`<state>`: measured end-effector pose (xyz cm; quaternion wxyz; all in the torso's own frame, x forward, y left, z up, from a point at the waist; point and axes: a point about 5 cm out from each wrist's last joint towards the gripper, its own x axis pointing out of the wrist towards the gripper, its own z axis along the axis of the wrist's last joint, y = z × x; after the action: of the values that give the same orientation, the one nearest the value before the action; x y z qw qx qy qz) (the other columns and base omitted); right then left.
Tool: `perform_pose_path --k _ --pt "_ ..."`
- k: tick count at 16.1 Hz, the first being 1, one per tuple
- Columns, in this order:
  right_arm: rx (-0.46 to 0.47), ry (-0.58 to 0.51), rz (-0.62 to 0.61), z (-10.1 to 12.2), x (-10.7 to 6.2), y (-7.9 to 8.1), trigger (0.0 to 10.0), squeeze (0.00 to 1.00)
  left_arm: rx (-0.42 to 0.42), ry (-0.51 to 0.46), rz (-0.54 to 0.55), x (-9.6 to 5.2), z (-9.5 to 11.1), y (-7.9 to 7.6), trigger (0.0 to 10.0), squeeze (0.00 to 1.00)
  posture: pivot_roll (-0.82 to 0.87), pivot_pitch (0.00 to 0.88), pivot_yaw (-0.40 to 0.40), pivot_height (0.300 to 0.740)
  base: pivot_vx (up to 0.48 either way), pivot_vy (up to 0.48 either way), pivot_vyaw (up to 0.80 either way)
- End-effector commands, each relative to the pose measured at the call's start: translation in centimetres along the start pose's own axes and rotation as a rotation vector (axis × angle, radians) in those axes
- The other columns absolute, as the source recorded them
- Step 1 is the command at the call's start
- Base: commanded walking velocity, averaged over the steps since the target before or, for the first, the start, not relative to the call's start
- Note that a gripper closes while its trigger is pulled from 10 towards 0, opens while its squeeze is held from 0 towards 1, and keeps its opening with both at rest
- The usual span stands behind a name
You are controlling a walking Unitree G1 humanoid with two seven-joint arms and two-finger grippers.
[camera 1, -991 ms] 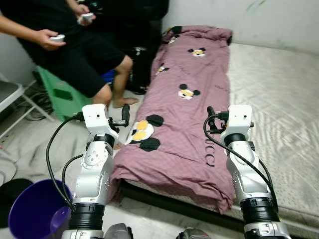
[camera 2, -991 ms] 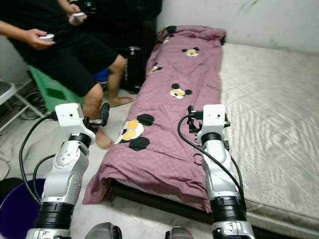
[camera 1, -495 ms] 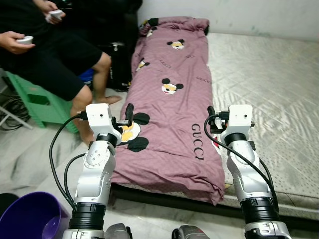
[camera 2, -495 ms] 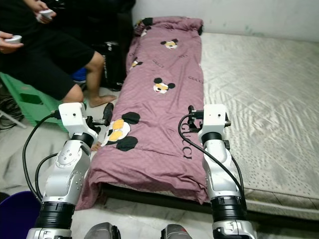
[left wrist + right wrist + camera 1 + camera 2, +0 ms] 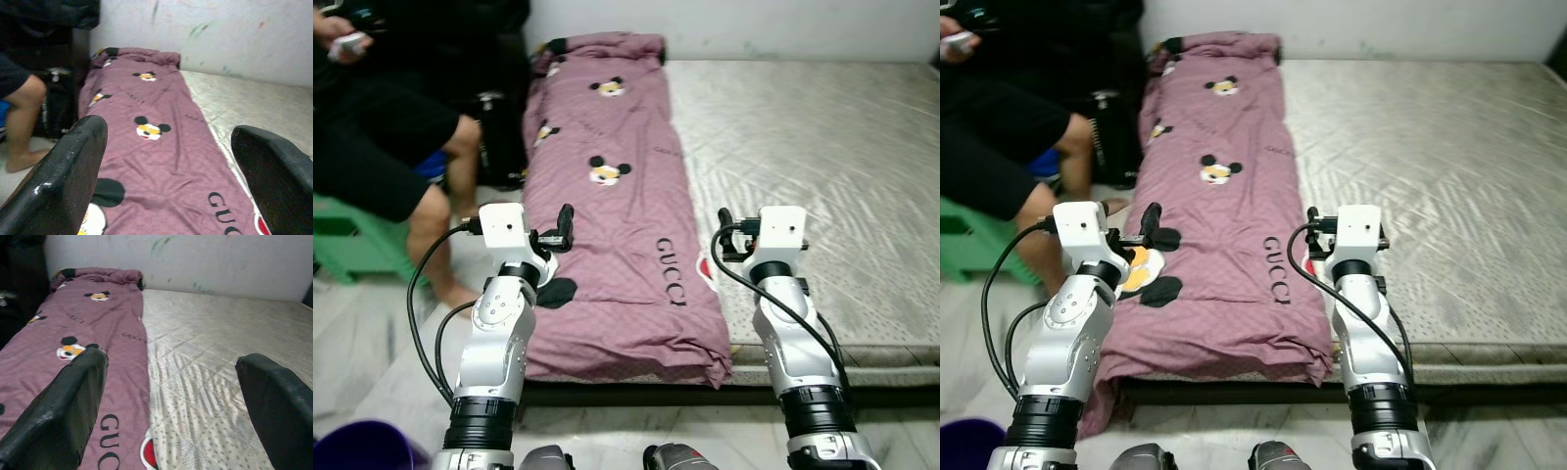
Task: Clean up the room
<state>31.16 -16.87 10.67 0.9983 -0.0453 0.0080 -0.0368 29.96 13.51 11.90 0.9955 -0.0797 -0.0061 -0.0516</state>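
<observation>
A mauve blanket [image 5: 607, 206] with cartoon-mouse prints and black lettering lies lengthwise along the left side of a grey patterned mattress [image 5: 822, 137]. Its near end hangs a little over the mattress's front edge. My left gripper [image 5: 564, 227] is held above the blanket's left edge, open, with nothing between its fingers [image 5: 73, 161]. Over the seam between blanket and bare mattress, my right gripper [image 5: 725, 233] is also open and empty, its fingers [image 5: 73, 396] spread wide. Neither one touches the blanket.
A person [image 5: 382, 137] in black sits on a green stool [image 5: 342, 245] at the left, holding small controllers. A black bag [image 5: 499, 127] stands against the bed beside them. A purple bucket [image 5: 362, 452] sits on the floor at bottom left. A white wall [image 5: 220, 29] backs the mattress.
The camera has swung to the right: the person and bucket have slid toward the left edge and more bare mattress shows. Both arms keep the same raised pose, grippers still open.
</observation>
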Motion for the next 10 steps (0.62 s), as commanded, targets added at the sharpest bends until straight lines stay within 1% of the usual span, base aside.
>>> perform_pose_path --k 1,4,6,10 --pt "0.018 -0.022 0.006 0.6 0.5 0.5 10.0 0.00 0.000 -0.002 -0.010 0.3 0.1 0.1 10.0 0.00 -0.10 0.000 0.063 0.740 0.000 0.000 -0.80" --pt "0.026 -0.011 0.009 0.0 0.8 0.7 10.0 0.00 -0.001 0.010 -0.005 0.2 -0.3 0.2 10.0 0.00 -0.10 0.000 0.079 0.740 0.000 0.000 -0.80" --pt "0.047 -0.034 0.027 0.6 1.1 1.7 10.0 0.00 0.014 0.000 -0.002 0.3 -0.1 0.3 10.0 0.00 -0.10 0.000 0.079 0.740 0.000 0.000 -0.80" --pt "0.055 -0.061 0.067 1.3 1.7 3.2 10.0 0.00 0.013 -0.023 -0.012 1.1 0.5 0.0 10.0 0.00 -0.10 0.000 0.077 0.740 0.000 0.000 -0.80"
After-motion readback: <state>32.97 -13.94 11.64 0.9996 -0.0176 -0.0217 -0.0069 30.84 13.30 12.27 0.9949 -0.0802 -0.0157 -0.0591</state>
